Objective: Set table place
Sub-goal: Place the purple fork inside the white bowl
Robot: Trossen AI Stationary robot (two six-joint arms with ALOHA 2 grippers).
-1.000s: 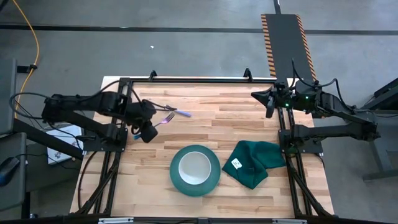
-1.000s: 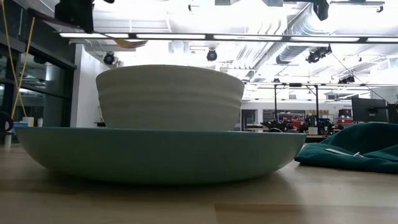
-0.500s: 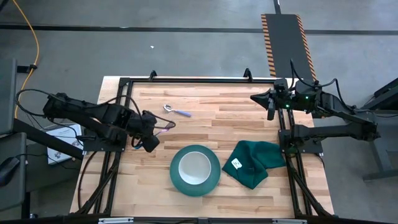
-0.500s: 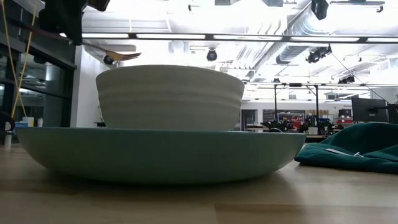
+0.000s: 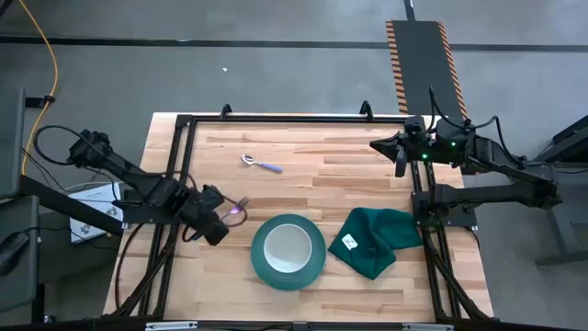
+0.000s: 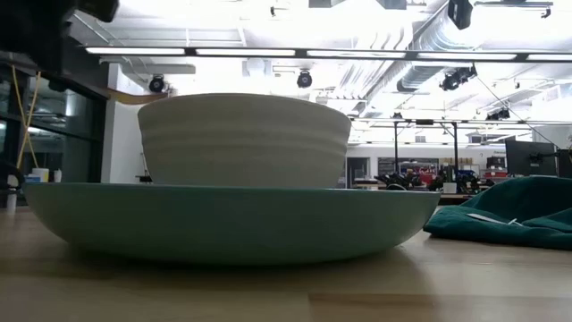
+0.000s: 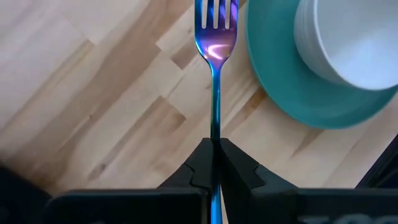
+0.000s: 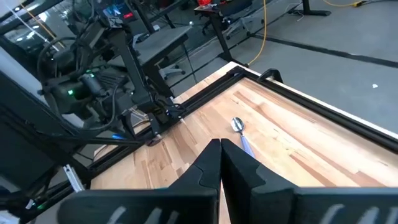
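A butcher-block table (image 5: 349, 170) fills the overhead view, flanked by two dark arms, with a place setting half assembled near its front edge. At the centre sits a teal plate (image 5: 263, 265) with a white bowl (image 5: 288, 246) nested on it, apparently the anchor around which the cutlery is to be laid. Beside the plate, on the right arm's side, lies a crumpled dark green cloth (image 5: 377, 239), its edge close to the plate's rim. The left pincer (image 5: 223, 217) hangs over the table just beside the plate, on the side away from the cloth, clenched on the blue-purple handle of a fork (image 7: 216, 37); the tines point forward past the plate's rim, which suggests the fork is being lined up to be set down next to the plate. The right pincer (image 5: 398, 156) waits closed and empty at the far right edge of the table, well clear of the work. A spoon (image 5: 260, 164) rests alone on the planks toward the far side, well apart from the plate.
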